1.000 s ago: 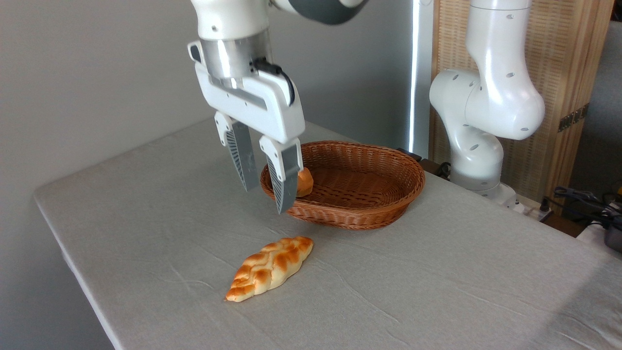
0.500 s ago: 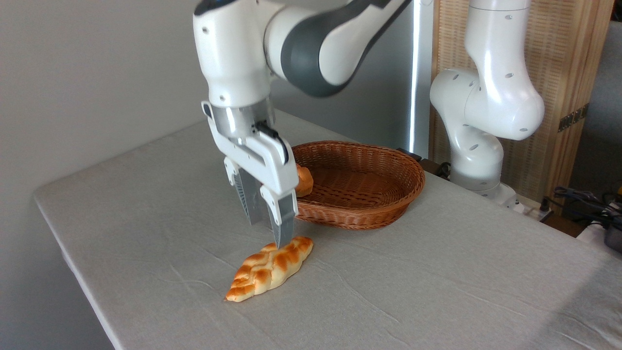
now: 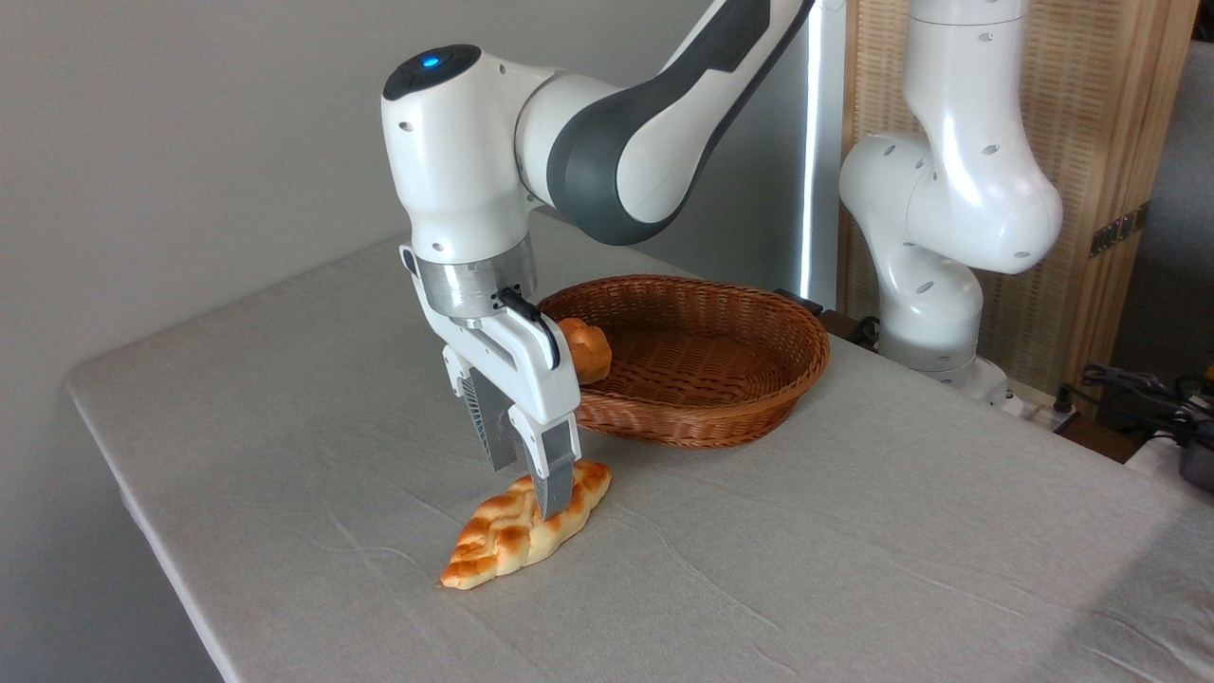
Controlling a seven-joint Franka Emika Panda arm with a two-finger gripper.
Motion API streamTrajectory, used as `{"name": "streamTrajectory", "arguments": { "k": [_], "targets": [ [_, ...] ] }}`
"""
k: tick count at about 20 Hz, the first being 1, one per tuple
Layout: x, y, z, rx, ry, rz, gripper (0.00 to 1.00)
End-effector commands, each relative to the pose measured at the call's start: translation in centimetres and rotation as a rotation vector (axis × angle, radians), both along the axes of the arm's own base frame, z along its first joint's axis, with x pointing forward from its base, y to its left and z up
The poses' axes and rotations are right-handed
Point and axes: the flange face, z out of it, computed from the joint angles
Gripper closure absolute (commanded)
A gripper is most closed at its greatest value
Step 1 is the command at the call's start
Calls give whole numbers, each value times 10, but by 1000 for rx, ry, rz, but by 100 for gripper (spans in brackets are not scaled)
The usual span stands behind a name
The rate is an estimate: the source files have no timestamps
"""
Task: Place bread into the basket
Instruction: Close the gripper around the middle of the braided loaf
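Observation:
The bread [image 3: 495,539], a long braided golden loaf, lies flat on the grey table in front of the basket. My gripper [image 3: 528,489] is down over the loaf's right half, open, one finger in front of the loaf and the other behind it. I cannot tell whether the fingers touch it. The reddish-brown wicker basket [image 3: 721,417] stands just behind, to the right of the gripper.
A small round orange-brown bun [image 3: 588,349] rests inside the basket at its left end. My arm's white base [image 3: 934,285] rises behind the basket at the right. Cables [image 3: 1143,389] lie at the far right. The table's edge [image 3: 142,512] runs along the left.
The gripper came down almost straight and now straddles the loaf on the table. The loaf, bun and basket have not moved.

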Motion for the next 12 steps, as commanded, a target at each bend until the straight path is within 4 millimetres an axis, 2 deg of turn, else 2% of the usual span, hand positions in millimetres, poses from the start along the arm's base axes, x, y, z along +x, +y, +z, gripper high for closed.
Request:
{"name": "streamTrajectory", "arguments": {
  "k": [1, 12],
  "targets": [
    [-2, 0, -4, 10, -11, -24, 0],
    [-4, 3, -8, 84, -9, -66, 0]
  ]
}}
